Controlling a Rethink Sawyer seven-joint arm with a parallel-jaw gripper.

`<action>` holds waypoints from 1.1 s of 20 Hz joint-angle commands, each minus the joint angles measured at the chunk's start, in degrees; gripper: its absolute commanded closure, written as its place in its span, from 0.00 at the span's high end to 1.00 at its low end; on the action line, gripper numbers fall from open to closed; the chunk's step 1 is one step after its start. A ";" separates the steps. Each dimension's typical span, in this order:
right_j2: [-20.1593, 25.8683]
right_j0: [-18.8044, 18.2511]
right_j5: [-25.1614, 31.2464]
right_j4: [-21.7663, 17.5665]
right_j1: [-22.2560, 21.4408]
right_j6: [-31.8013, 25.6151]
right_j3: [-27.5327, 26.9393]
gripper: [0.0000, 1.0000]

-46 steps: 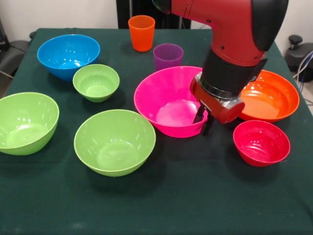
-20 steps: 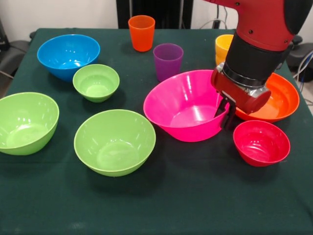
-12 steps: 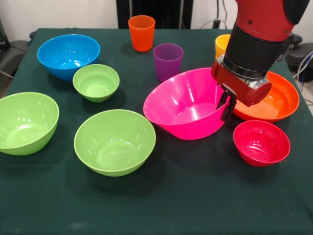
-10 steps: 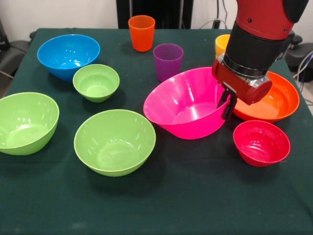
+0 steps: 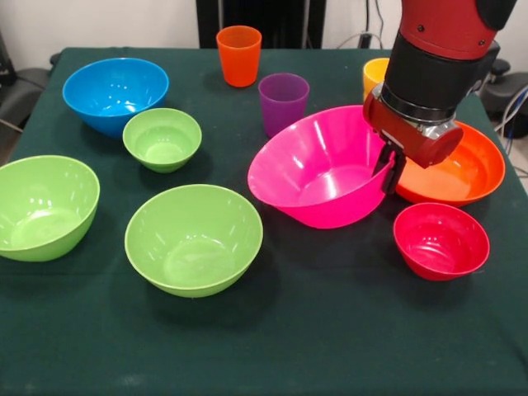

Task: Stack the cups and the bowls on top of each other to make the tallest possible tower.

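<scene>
- A big lime green bowl [image 5: 43, 208] sits at the left edge of the counter [image 5: 330, 346], which has a dark green cloth on it.
- A blue bowl [image 5: 115, 93] sits near the far left corner.
- A small lime green bowl [image 5: 162, 139] sits just beside the blue bowl, on its near side.
- Another big lime green bowl [image 5: 194, 238] sits nearer the front edge, between the first green bowl and the middle of the counter.
- An orange cup [image 5: 238, 54] stands upright close to the far edge.
- A purple cup [image 5: 283, 102] stands upright a little nearer than the orange cup, just behind the pink bowl.
- The large pink bowl [image 5: 318, 169] is in the middle. It is tipped, with its right side lifted off the cloth.
- The pincer [image 5: 392, 169] is clamped on the right rim of the pink bowl, one finger inside and one outside.
- A yellow cup [image 5: 375, 77] peeks out behind the red and black arm [image 5: 437, 58].
- A small red bowl [image 5: 440, 240] sits near the right edge, on the near side of the pincer.
- An orange bowl [image 5: 458, 165] sits at the right edge, behind the red bowl and partly hidden by the arm.
- No bowl or cup is stacked on another one.
</scene>
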 commanded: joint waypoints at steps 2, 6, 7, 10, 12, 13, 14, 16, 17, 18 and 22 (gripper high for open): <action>5.29 0.97 -0.26 0.14 -0.08 7.53 4.38 0.00; 5.90 0.76 -0.29 0.54 -1.04 7.25 5.04 0.00; 6.07 0.75 -0.81 0.57 -1.13 7.16 5.11 0.00; 6.59 0.86 -1.41 1.50 -1.39 7.95 5.12 0.00; 6.15 1.20 -1.01 1.79 -1.36 8.61 4.68 0.00; 6.06 1.28 -0.96 1.97 -1.41 8.80 4.59 0.00; 5.95 1.27 -0.96 2.07 -1.42 8.83 4.49 0.00; 6.06 1.00 -0.95 2.21 -1.59 8.47 4.58 0.00; 6.17 0.92 -1.10 2.31 -1.65 8.32 4.70 0.00; 6.54 0.57 -1.28 2.40 -1.83 7.90 5.00 0.00; 7.20 -0.36 -2.49 2.13 -2.20 6.26 5.74 0.00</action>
